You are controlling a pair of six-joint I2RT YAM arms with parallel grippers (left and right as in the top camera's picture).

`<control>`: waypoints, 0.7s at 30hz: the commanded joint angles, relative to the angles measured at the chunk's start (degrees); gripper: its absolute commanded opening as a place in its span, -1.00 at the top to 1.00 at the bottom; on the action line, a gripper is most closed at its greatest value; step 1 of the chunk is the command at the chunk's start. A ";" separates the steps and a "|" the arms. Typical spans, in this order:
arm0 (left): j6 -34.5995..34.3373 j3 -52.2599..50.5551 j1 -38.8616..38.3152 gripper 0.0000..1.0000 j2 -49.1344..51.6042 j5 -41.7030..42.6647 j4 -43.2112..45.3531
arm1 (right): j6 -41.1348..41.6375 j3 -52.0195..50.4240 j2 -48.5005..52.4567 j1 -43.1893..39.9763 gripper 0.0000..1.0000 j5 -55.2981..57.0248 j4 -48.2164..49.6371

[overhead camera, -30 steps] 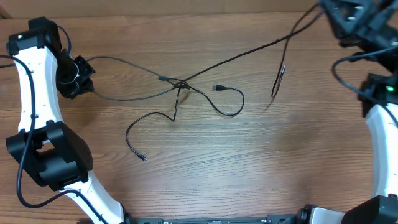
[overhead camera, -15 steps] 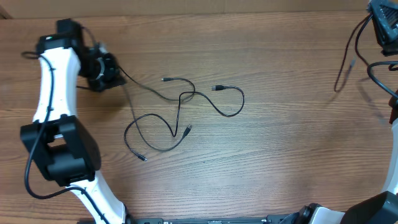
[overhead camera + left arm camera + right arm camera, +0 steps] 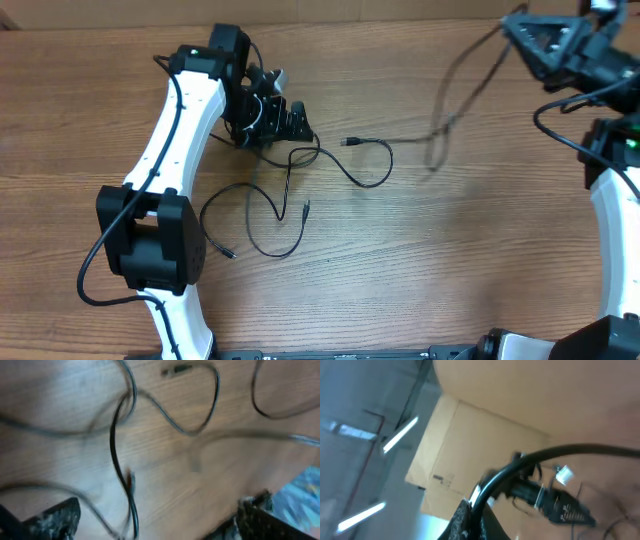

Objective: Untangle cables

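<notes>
Two thin black cables lie crossed mid-table: one with a plug end (image 3: 350,142) loops right (image 3: 383,178), the other (image 3: 270,250) curls toward the front. My left gripper (image 3: 290,122) hovers open just above their crossing. In the left wrist view its fingers (image 3: 52,519) stand wide apart, with a cable strand (image 3: 116,460) on the table between them, untouched. My right gripper (image 3: 522,30), raised at the far right, is shut on a third cable (image 3: 445,118), which hangs down blurred. The right wrist view shows that cable (image 3: 520,467) pinched in the right gripper (image 3: 475,510).
The brown wooden table (image 3: 450,260) has its far edge (image 3: 400,20) just behind both grippers. The left arm's white links (image 3: 165,150) stretch across the left half. A cardboard sheet (image 3: 470,445) shows in the right wrist view.
The right gripper pulled one cable free of the tangle and now carries it, swinging. The left arm swept from the left edge to the middle, let go of its cable and opened.
</notes>
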 commanded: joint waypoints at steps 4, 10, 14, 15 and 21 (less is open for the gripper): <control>6.36 16.90 1.84 -0.99 0.09 3.08 -10.56 | -26.32 0.44 -0.33 5.18 0.92 6.10 -27.39; 16.15 27.06 0.61 -1.00 0.09 10.25 -20.13 | -36.65 0.44 -0.33 9.84 0.93 19.85 -44.37; 16.85 27.30 -3.13 -0.99 0.09 11.96 -19.34 | -36.65 0.44 -0.33 15.23 0.93 28.79 -49.72; 17.40 27.30 -4.15 -0.99 0.09 11.89 -18.69 | -36.63 0.44 -0.33 16.70 0.92 29.44 -49.68; 16.90 27.30 -8.52 -0.83 0.09 11.82 -14.40 | -36.15 0.44 -0.33 22.75 0.92 34.91 -49.40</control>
